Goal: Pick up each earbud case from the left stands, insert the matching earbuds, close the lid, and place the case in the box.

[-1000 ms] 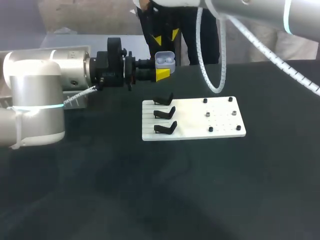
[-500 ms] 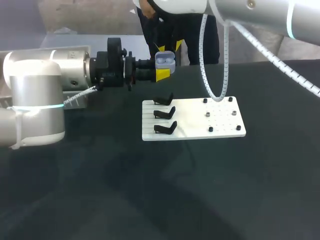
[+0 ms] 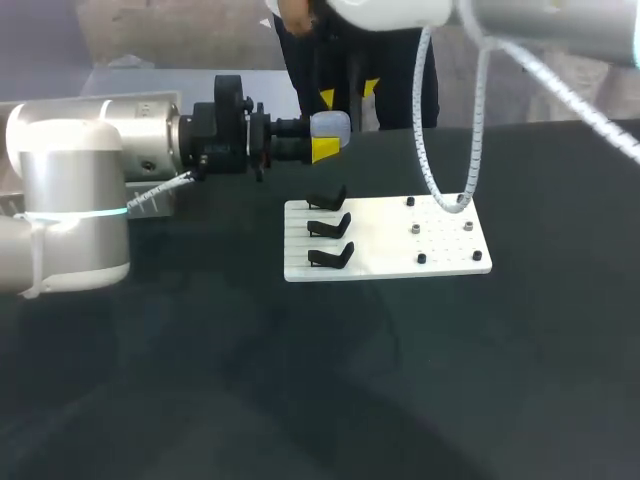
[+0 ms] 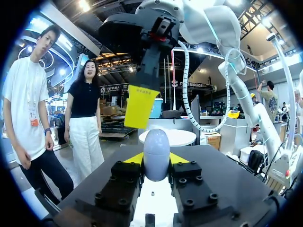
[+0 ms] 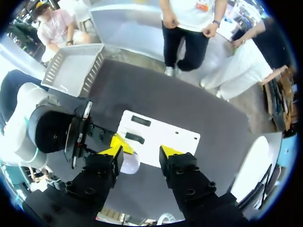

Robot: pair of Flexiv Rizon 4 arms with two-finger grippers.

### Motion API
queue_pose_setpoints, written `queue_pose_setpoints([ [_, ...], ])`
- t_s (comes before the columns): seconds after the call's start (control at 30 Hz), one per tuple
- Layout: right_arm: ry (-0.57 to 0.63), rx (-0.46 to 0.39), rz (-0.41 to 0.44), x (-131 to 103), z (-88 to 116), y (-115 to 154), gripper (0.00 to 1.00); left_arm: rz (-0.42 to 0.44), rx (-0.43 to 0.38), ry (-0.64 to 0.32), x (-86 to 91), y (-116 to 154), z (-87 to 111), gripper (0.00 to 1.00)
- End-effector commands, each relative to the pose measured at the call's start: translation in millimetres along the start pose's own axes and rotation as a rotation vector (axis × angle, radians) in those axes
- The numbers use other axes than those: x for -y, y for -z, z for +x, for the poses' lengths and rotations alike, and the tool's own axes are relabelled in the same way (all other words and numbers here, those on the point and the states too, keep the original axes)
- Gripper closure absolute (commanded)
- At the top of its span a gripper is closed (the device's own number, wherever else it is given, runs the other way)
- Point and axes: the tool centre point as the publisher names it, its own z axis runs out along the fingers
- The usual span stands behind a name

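Note:
A pale blue earbud case (image 3: 331, 126) with its lid down is held above the table's far side. My left gripper (image 3: 324, 138) is shut on it; in the left wrist view the case (image 4: 156, 152) stands upright between the yellow tips. My right gripper (image 3: 348, 93) hangs just above and behind the case, open, with nothing between its fingers. In the right wrist view the right gripper (image 5: 142, 149) stands over the case (image 5: 130, 163), which lies under its one finger. One right finger (image 4: 140, 106) shows above the case in the left wrist view.
A white board (image 3: 400, 245) lies mid-table with three bare black stands (image 3: 329, 225) along its left side and small pegs to the right. A grey box (image 5: 75, 68) sits at the table's far left, behind my left arm.
The case's lid, open with the earbuds showing a second ago, is now down. My right gripper has shifted right and opened wider. The left arm has kept still.

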Motion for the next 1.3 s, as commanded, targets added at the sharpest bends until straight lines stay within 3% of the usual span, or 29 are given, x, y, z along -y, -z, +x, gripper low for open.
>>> queue_pose_setpoints([
  [0.03, -0.037, 0.229, -0.076, 19, 39, 13, 0.05, -0.037, 0.013, -0.020, -6.7, 19, -8.9, 1.00],
  [0.07, -0.056, 0.254, -0.079, 21, 44, 15, 0.00, -0.047, 0.012, -0.028, -9.4, 26, -12.5, 1.00],
  [0.17, -0.078, 0.289, -0.113, 26, 57, 23, 0.00, -0.089, 0.010, -0.064, -18.7, 53, -24.1, 1.00],
  [0.4, -0.136, 0.267, -0.153, 27, 83, 13, 0.00, -0.177, -0.031, -0.147, -45.3, 128, -47.8, 1.00],
  [0.63, -0.136, 0.250, -0.177, 9, 101, 2, 0.00, -0.268, -0.082, -0.186, -79.3, 200, -46.6, 1.00],
  [0.77, -0.130, 0.251, -0.193, -5, 110, -3, 0.00, -0.290, -0.095, -0.205, -96.1, 228, -36.5, 1.00],
  [0.93, -0.145, 0.253, -0.213, -15, 120, -8, 0.00, -0.359, -0.133, -0.134, -119.7, 259, -1.3, 1.00],
  [1.3, -0.184, 0.235, -0.199, -27, 133, -4, 0.00, -0.519, -0.250, -0.029, -137.8, 279, 61.4, 1.00],
])
